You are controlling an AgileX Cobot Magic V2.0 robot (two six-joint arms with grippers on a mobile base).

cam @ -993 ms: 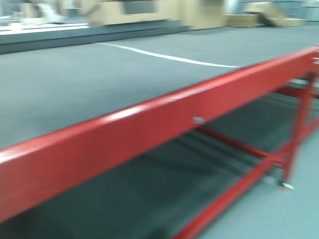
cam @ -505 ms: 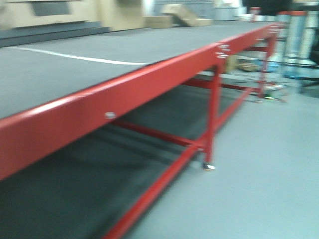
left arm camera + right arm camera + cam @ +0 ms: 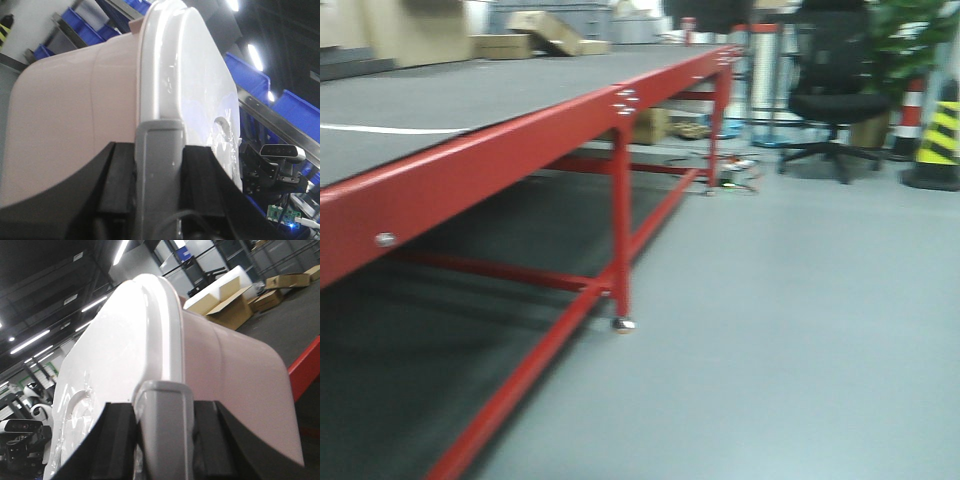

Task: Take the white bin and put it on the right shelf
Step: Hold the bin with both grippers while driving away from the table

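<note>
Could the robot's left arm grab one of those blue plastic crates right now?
Probably not: its left tool is clamped on the large pale pinkish-white plastic tub, which blocks the way to the blue plastic crates behind.

So the bin (image 3: pixel 200 365) fills most of the frame, lid facing left. The gripper's grey finger at bottom centre is pressed against it. Cardboard boxes (image 3: pixel 235 305) upper right, red-edged tabletop (image 3: pixel 305 369) far right.
</note>
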